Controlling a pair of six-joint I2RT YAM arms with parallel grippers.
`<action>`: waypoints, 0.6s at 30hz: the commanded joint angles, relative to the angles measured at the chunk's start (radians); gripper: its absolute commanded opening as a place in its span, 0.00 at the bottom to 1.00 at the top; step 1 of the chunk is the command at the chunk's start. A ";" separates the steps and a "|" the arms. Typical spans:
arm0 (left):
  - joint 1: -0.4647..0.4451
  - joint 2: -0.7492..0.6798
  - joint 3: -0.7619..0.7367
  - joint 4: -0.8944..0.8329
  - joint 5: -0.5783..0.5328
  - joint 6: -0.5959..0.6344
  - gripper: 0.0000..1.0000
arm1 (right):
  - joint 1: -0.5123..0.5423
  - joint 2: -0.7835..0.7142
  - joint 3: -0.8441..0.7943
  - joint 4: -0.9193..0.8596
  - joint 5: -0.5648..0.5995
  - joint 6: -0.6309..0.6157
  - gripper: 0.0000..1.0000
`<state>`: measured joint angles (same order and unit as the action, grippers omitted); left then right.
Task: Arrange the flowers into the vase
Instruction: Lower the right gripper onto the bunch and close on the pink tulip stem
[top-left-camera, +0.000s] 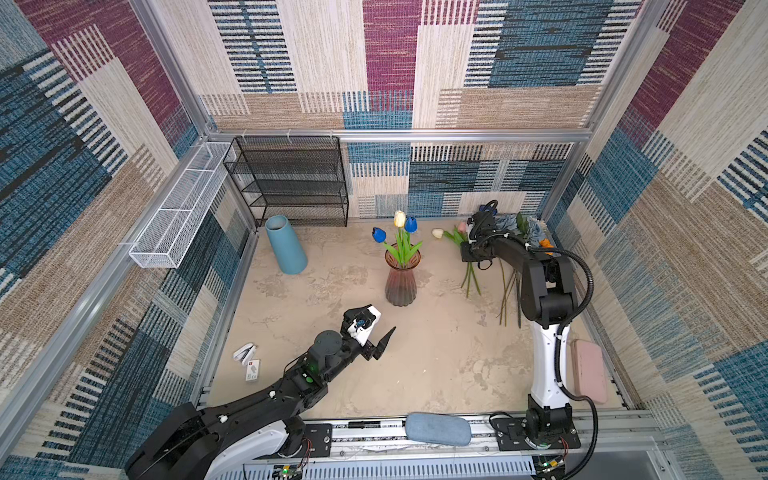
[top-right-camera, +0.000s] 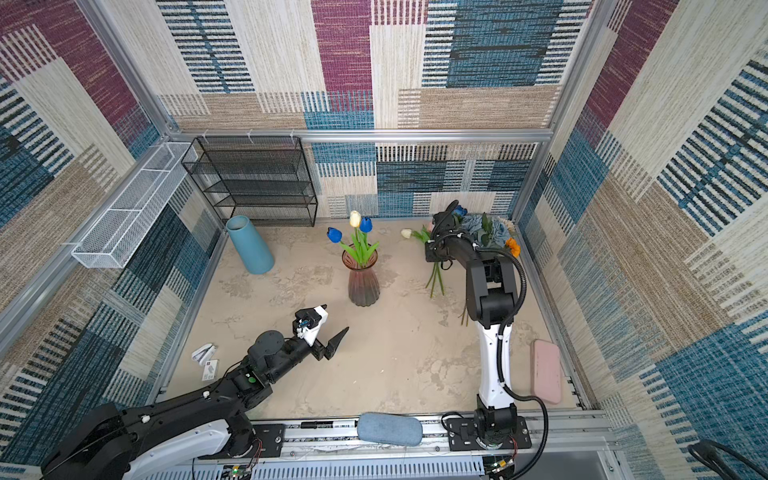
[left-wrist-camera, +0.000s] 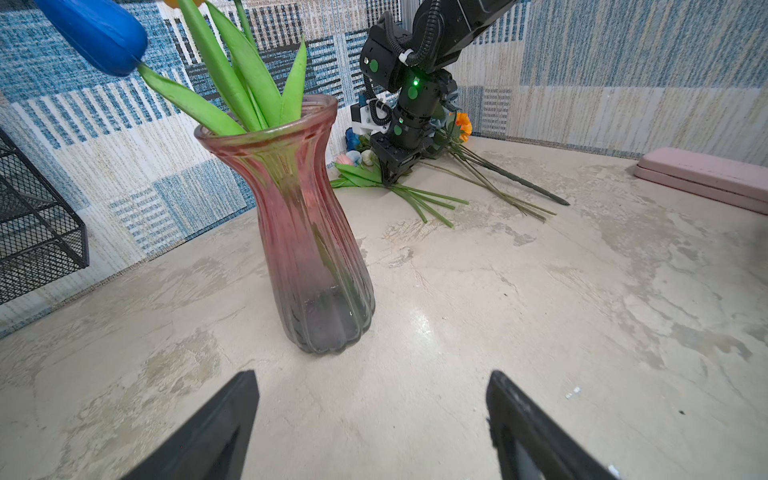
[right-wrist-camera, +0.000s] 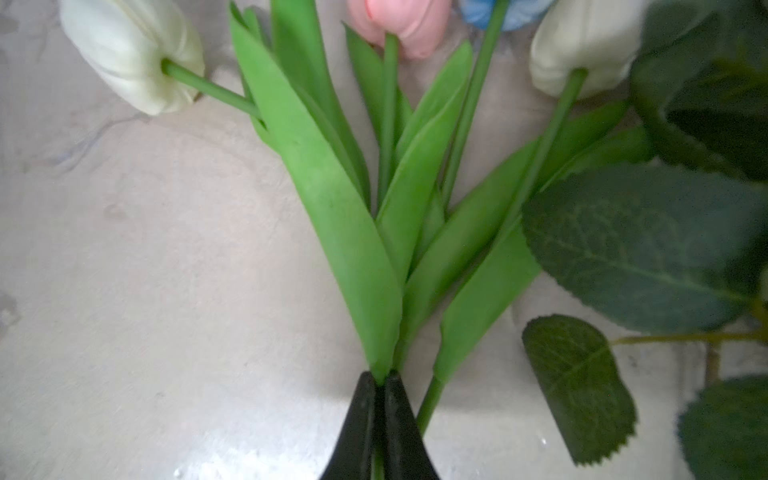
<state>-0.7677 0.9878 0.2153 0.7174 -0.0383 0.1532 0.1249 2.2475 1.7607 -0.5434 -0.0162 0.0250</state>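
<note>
— What do we see on the left?
— We see the left gripper (left-wrist-camera: 372, 376) with its jaws spread and nothing between them, near the vase (left-wrist-camera: 307, 232) but apart from it.
— And the vase?
— We find it upright mid-table, with blue tulips (top-left-camera: 411, 224) and a cream tulip (top-left-camera: 400, 218) standing in it.
— Further right?
— We see the right gripper (right-wrist-camera: 378, 384) pinched tight on a leafy tulip stem (right-wrist-camera: 384, 357). The other flowers (top-left-camera: 468, 277) lie on the table in the far right corner, a white tulip (right-wrist-camera: 129, 54), a pink tulip (right-wrist-camera: 399, 20) and an orange bloom (left-wrist-camera: 464, 124) among them.
</note>
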 joint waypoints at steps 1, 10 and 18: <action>0.001 -0.001 0.009 0.009 0.006 0.029 0.89 | 0.002 -0.046 -0.014 0.020 -0.030 -0.008 0.06; 0.001 -0.013 0.009 -0.003 0.000 0.031 0.89 | 0.002 -0.163 -0.049 0.027 -0.063 -0.010 0.04; 0.000 -0.010 0.009 0.000 -0.002 0.031 0.89 | 0.002 -0.276 -0.119 0.108 -0.173 0.016 0.03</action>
<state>-0.7677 0.9779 0.2180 0.6975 -0.0391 0.1532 0.1249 2.0144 1.6669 -0.5117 -0.1196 0.0223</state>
